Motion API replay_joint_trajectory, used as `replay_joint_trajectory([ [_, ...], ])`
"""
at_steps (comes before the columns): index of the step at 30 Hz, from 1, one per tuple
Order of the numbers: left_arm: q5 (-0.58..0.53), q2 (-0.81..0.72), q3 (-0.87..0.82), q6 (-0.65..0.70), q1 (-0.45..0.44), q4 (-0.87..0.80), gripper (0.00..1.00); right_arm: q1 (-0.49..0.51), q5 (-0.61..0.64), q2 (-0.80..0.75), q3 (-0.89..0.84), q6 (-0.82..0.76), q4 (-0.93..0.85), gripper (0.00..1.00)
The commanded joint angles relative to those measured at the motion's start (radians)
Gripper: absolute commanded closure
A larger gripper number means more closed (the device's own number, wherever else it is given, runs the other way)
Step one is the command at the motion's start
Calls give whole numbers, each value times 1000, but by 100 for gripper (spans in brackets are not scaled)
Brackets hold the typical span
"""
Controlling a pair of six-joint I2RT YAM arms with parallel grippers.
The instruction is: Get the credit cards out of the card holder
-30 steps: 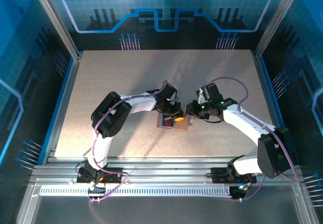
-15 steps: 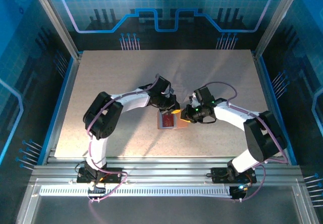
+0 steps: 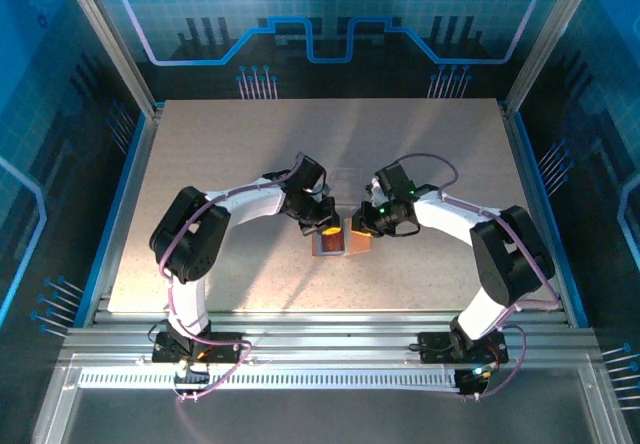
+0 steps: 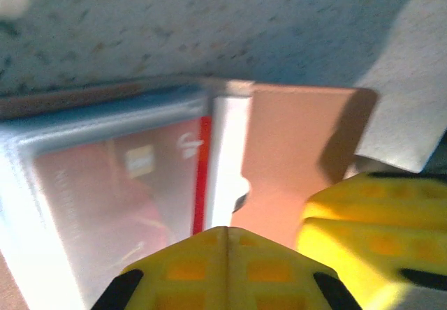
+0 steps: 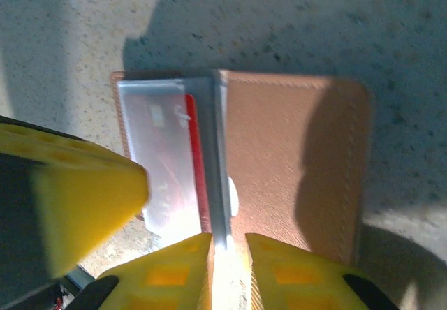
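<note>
Left fingers (image 4: 188, 275) slid leftward over the grainy tan card holder (image 5: 293, 163).

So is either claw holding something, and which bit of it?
The right claw is part open over the edge of the wallet's grey middle flap, not yet gripping it. The left claw is shut; whether it grips anything cannot be told.

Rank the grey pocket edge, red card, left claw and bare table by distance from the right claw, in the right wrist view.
1. Grey pocket edge, between the right claw's fingertips.
2. Red card, just left of it.
3. Left claw, far left.
4. Bare table, beyond the holder's top edge.
</note>
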Motion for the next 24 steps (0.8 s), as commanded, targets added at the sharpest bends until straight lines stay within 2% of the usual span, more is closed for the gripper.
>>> replay_joint_trajectory([
  [1,-19,-36,-16,60,-1,-101,96,11,-24,42,40,-49,-43,81],
  [8,-111,-106,-50,82,0,-171,95,13,-34,75,40,-57,-37,82],
  [12,-111,-88,-55,80,2,-168,95,17,-35,90,29,-57,-25,82],
  [18,-184,-94,-64,77,2,-183,96,18,-35,95,20,-64,-21,83],
  [24,-200,-57,-61,69,2,-191,98,20,-22,97,1,-71,-6,84],
])
